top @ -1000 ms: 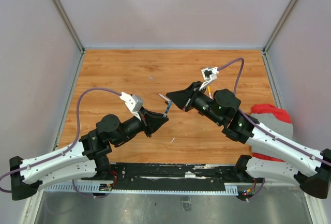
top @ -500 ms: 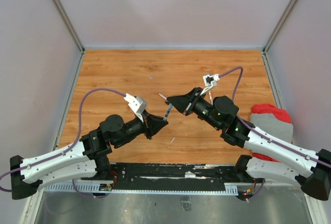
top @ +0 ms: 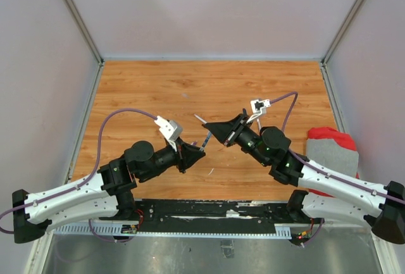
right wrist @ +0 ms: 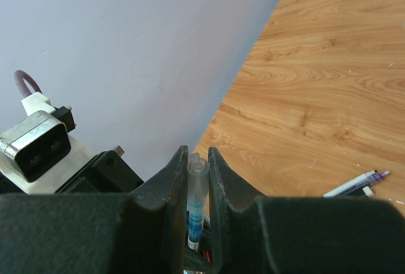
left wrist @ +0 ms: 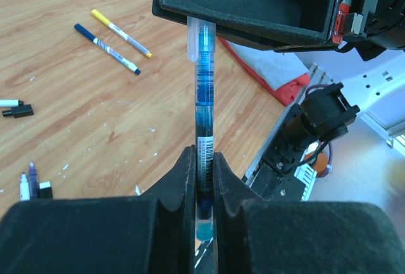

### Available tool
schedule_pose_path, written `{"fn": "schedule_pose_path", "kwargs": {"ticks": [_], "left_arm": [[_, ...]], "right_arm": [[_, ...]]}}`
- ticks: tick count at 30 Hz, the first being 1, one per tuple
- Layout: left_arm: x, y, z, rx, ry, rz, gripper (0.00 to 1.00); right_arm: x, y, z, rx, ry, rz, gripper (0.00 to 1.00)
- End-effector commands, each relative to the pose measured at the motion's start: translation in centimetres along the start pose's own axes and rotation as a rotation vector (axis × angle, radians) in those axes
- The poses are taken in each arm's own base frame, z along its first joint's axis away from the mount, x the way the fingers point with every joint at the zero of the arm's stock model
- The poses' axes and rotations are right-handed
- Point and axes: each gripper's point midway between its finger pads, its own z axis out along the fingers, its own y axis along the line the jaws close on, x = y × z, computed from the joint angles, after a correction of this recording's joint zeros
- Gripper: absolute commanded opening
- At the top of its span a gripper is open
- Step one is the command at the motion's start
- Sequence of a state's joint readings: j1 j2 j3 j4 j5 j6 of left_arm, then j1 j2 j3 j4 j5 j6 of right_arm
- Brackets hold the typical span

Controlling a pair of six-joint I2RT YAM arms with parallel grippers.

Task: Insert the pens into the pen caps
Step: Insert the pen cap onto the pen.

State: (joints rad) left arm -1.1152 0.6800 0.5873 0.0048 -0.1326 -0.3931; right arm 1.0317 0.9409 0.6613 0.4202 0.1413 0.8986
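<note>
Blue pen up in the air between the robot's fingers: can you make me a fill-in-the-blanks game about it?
The left fingers pinch a pen full of ____ ink.
Its cap sits between the fingers of the ____ arm.
Down on the table, a dark blue pen lies beside a ____ one.
Missing words: blue; right; yellow.

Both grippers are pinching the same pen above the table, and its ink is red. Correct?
Not red. The left wrist view shows the pen has blue ink in a clear barrel. The rest holds: the left gripper and the right gripper both pinch that one pen above the table.
</note>
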Motion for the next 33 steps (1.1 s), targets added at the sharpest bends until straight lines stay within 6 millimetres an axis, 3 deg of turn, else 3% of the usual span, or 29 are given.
{"fn": "schedule_pose_path", "kwargs": {"ticks": [1,8,12,19,22,26,29,33], "left_arm": [[-12.5,-4.2,-1.7,0.124,-0.406,-0.073,0.01],[-12.6,-4.5,-1.6,0.134,-0.412,-0.078,0.00],[-12.1,-4.2,-1.5,0.126,-0.397,-0.073,0.01],[-8.3,-2.7,-1.0,0.082,-0.291,-0.063,0.00],[-6.1,-1.9,-0.8,0.063,-0.233,-0.066,0.01],[-3.8,-1.0,-1.0,0.041,-0.175,-0.092,0.00],[-3.0,-0.3,-1.2,0.013,-0.160,-0.112,0.00],[-3.0,0.2,-1.7,-0.002,-0.180,-0.128,0.00]], "right_arm": [[10.7,-3.9,-3.0,0.082,0.349,-0.017,0.01],[12.9,-3.9,-3.1,0.077,0.384,0.000,0.01],[12.6,-3.7,-2.8,0.079,0.372,-0.015,0.01],[7.0,-2.3,-2.5,0.106,0.209,-0.129,0.06],[3.7,-1.4,-2.8,0.118,0.116,-0.187,0.16],[0.0,0.1,-3.9,0.094,0.009,-0.244,0.40],[-1.0,0.8,-4.8,0.045,-0.033,-0.252,0.51],[-0.5,1.1,-5.2,-0.013,-0.038,-0.228,0.52]]}}
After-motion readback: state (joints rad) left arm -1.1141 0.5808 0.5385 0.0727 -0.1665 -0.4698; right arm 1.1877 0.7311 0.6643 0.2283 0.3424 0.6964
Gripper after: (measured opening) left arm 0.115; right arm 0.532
